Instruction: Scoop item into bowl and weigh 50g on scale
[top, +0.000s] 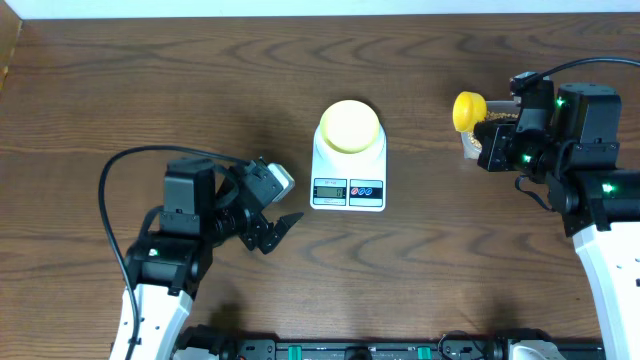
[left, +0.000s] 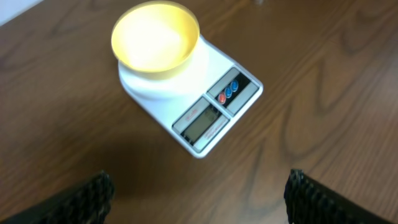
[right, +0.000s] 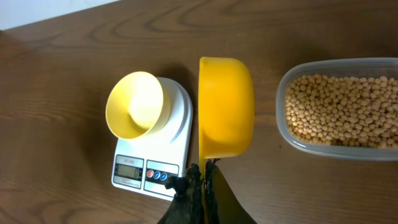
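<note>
Scoop (right: 226, 106) sits pinched in right end effector (right: 205, 177) (left end effector (left: 199, 196) gapes).

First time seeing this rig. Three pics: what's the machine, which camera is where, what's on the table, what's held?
Two robot arms work at a wooden table. One picture looks down from overhead; the other two come from a camera on each wrist. Mid-table stands a white scale with an empty pale-yellow bowl on it. A clear tub of beans sits on the right side. The right fingers grip a yellow scoop by its handle, between scale and tub. The left fingers are open, holding nothing.
</note>
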